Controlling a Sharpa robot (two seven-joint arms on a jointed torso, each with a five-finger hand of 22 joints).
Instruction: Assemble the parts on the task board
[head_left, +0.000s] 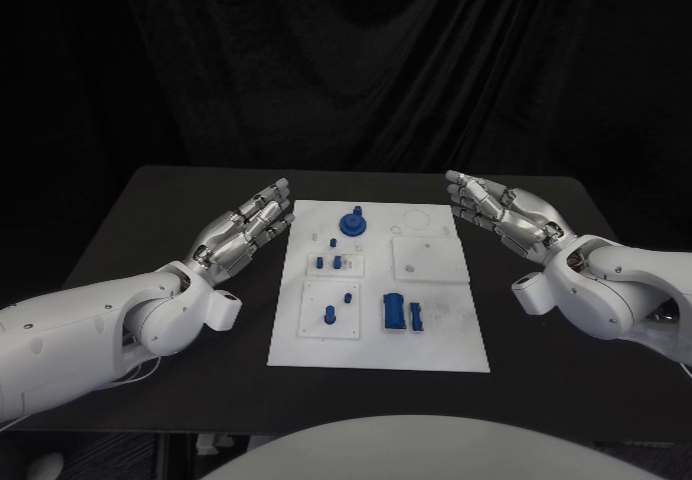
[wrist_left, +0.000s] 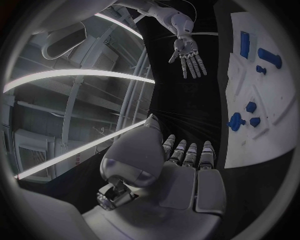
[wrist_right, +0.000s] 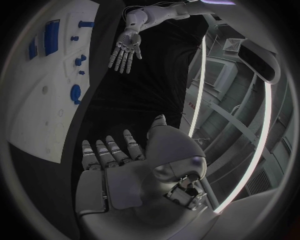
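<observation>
The white task board (head_left: 378, 345) lies mid-frame on the black table (head_left: 173, 200), with two larger blue blocks (head_left: 394, 311) nearest, small blue pegs (head_left: 335, 262) mid-board and one round blue knob (head_left: 353, 222) farthest. The left hand (head_left: 242, 232) and right hand (head_left: 505, 215) flank it, palms facing each other, fingers straight, slightly spread, holding nothing, before a black curtain (head_left: 346, 80)
</observation>
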